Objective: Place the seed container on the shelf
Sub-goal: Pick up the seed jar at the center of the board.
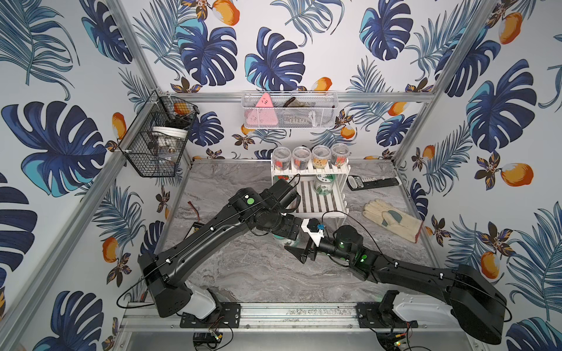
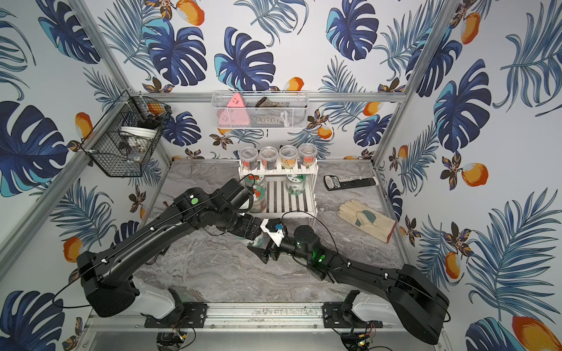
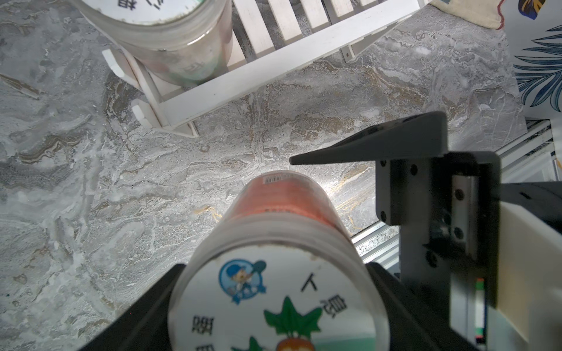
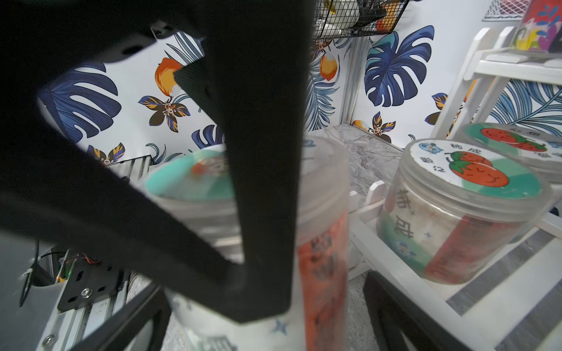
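Observation:
The seed container [image 3: 282, 206], a clear jar with an orange label and a carrot picture on its white lid, stands upright between the fingers of my left gripper [image 3: 273, 301], which is shut on it. In both top views the arm hides most of the jar [image 1: 286, 241] [image 2: 257, 241], just in front of the white stepped shelf [image 1: 316, 206] [image 2: 286, 209]. My right gripper [image 4: 267, 319] is open, its fingers [image 4: 389, 297] apart from the container [image 4: 322, 243] on either side. One right finger [image 3: 380, 146] shows beside the jar.
A tomato-lidded jar [image 4: 465, 206] and a green-labelled jar [image 1: 324, 184] sit on the shelf's lower tier, and several small cups [image 1: 310, 156] on the top tier. A glove [image 1: 392, 220] and a black remote [image 1: 372, 182] lie to the right. A black wire basket [image 1: 158, 136] and a white mesh basket [image 1: 289, 111] hang on the walls.

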You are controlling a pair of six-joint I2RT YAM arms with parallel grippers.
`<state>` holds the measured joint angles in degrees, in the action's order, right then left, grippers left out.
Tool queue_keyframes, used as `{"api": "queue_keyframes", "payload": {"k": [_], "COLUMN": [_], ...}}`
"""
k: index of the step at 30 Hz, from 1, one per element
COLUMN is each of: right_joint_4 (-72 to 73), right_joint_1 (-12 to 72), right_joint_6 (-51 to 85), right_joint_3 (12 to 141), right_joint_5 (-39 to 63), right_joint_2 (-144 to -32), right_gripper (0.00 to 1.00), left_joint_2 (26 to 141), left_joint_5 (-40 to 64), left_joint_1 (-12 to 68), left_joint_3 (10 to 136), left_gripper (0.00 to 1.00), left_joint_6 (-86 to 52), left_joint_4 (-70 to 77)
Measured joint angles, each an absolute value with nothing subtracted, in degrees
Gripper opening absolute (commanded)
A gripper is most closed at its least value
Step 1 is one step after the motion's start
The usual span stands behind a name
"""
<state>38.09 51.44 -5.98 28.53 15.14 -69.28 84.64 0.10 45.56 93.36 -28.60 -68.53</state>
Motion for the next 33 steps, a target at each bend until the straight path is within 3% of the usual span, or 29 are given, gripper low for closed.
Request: {"api": "queue_keyframes", "payload": {"k": [12, 18, 23, 28, 33], "right_joint_4": [42.37, 44.1, 45.34, 46.94, 48.05], "right_joint_1": [51.53, 51.53, 51.57, 51.57, 51.37], "right_joint_6": [-5.13, -3.81, -3.33, -2.26, -0.91], "right_joint_3": [28.29, 28.29, 27.62, 26.28, 24.8], "right_joint_5": [15.4, 15.79, 15.77, 15.75, 14.83], "right_joint_2": [-72.14, -73.34, -73.6, -73.58, -73.1], "right_gripper": [1.0, 0.91, 0.79, 0.75, 0.75], "left_joint_2": [84.62, 84.62, 84.51, 84.62, 84.73], "left_joint_5": [0.19, -0.3, -0.45, 0.05, 1.91], "left_joint_1": [45.45, 45.36, 45.36, 45.39, 45.36], "left_joint_3": [92.97, 92.68, 92.27, 91.72, 91.11], "left_gripper": [0.71, 0.73, 0.83, 0.98, 0.99], "left_joint_6": [-28.8, -28.77, -28.71, -28.36, -28.05], "left_joint_4": [-68.12, -67.7, -67.16, -66.32, -64.66]}}
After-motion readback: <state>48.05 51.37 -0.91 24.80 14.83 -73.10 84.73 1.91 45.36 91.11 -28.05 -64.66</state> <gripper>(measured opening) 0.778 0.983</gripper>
